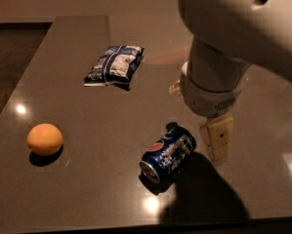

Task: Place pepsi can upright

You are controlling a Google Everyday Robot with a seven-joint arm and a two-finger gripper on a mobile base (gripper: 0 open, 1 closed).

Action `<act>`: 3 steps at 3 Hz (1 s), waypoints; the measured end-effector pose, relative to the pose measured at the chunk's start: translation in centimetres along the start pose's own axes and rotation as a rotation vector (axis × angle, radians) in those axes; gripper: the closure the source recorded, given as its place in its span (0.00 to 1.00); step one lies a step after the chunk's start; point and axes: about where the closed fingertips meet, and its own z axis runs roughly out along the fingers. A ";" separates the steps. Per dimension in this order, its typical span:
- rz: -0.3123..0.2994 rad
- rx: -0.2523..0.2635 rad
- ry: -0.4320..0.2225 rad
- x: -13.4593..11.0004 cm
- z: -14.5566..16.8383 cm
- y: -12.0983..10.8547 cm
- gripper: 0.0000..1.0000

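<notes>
Not upright yet: down on its side on the tabletop (87, 189), the can (168, 153), towards the front edge, one silver end angled at the near-left, round logo showing on the flank. Poised just to the right of it and a touch behind, the gripper (218, 141), hung under the big pale arm (233, 28) filling the top right. No contact with the can, from the look of it, though close beside it. A broad shadow thrown across the surface in front, reaching the can's right side. As for the jaws: wide open. Holding nothing, though, going by the can lying free. So, on this reckoning, early days: no grasp made, no lift, no turn. Left to do: come down around the body of the can, close on it, tip it onto one silver end, let go, and check for a steady stand. Elsewhere, a snack bag (114, 65) lying flat towards the back, well apart from the can, and an orange (45, 139) over at the left, also well apart. On containers: no bowl, bin or tray in sight. Only the can and the bag to count as such, with no telling the contents of either, full or empty, opened or sealed.
</notes>
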 end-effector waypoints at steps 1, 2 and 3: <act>-0.148 -0.083 -0.006 -2.4 2.9 1.0 0.00; -0.228 -0.130 -0.037 -4.2 4.5 1.9 0.00; -0.301 -0.150 -0.082 -5.8 5.0 2.5 0.00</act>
